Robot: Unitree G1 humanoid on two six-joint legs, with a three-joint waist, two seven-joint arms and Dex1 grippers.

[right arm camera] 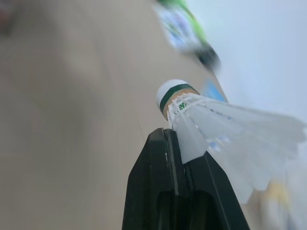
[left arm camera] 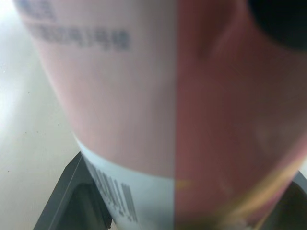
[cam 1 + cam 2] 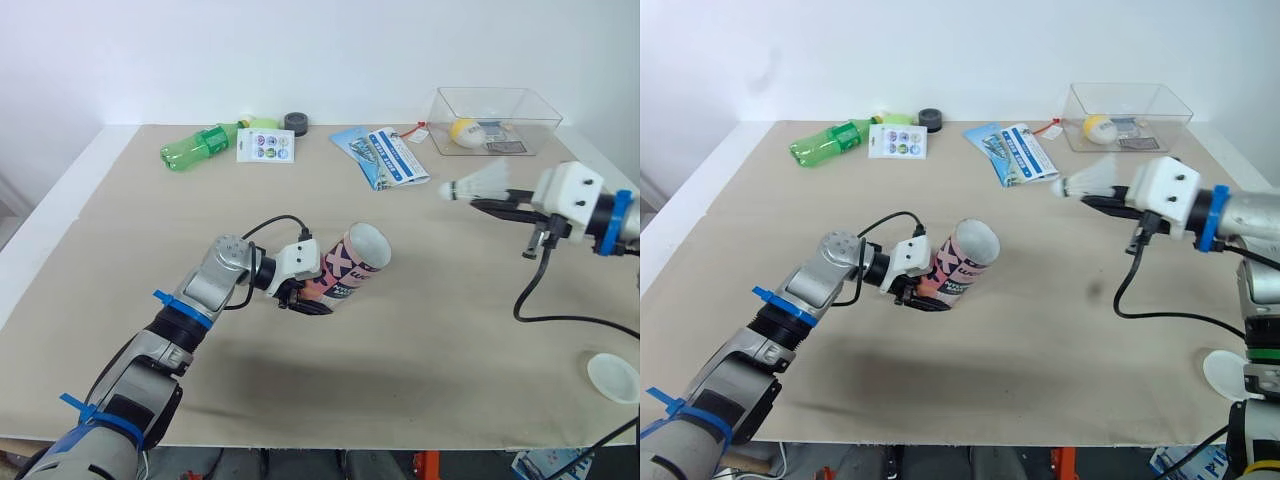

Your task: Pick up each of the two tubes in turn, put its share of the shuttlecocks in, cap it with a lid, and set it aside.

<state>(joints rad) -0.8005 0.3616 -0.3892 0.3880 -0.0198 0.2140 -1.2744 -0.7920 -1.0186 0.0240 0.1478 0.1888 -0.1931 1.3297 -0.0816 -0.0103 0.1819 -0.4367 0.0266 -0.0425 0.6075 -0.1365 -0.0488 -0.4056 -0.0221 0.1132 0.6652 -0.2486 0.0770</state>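
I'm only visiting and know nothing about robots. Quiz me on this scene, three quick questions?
1. True or false: the tube in the left tool is capped.
2. What does the right tool hold? A) bottle B) shuttlecock C) leaflet
3. Fill in: the clear box stands at the table's far ___ corner.
Key: 1 false, its mouth is open; 2 B; 3 right.

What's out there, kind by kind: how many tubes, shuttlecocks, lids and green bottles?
tube: 1
shuttlecock: 1
white lid: 1
green bottle: 1
Total: 4
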